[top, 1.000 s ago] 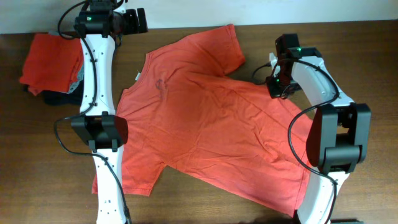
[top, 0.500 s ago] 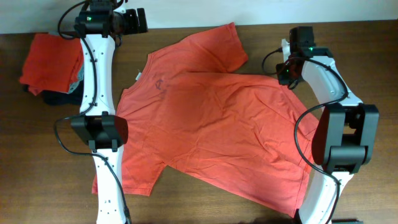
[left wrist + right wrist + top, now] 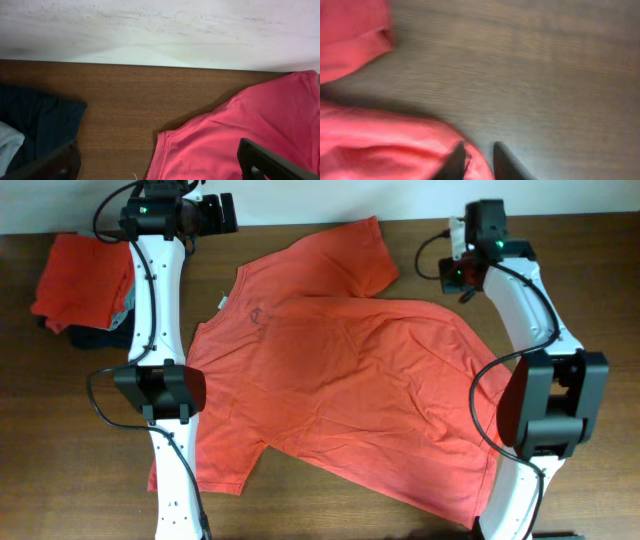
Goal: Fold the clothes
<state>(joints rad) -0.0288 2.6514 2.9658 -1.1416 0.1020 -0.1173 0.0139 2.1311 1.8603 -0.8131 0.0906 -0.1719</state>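
Right, starting at the left: a pile of clothes [image 3: 78, 280], red cloth on top of something dark, lies well to the left of the T-shirt [image 3: 340, 370] and apart from it. The left arm stretches along the shirt's left side, covering part of the near sleeve. Its wrist sits past the shirt's collar end. On the left wrist feed the left gripper [image 3: 160, 165] has its fingers [image 3: 267, 160] spread wide with nothing between them. Bare table [image 3: 125, 110], the edge of the far sleeve and part of the pile lie below.

The shirt itself is spread flat across the middle of the table, collar toward the left arm, hem toward the right arm's base. It is wrinkled, with no fold in it yet.

What has changed is on the right. A second ago the right gripper [image 3: 479, 160] was down at the shirt's right edge, just below the far sleeve. It has since swung up and off the cloth, and now sits over the wood to the right of that sleeve. The shirt's outline looks much the same to me. On the blurred wrist feed its fingers stand close together at the cloth's edge, and I cannot tell whether they nip anything. My reading is that the spreading is done and the first fold has yet to begin.
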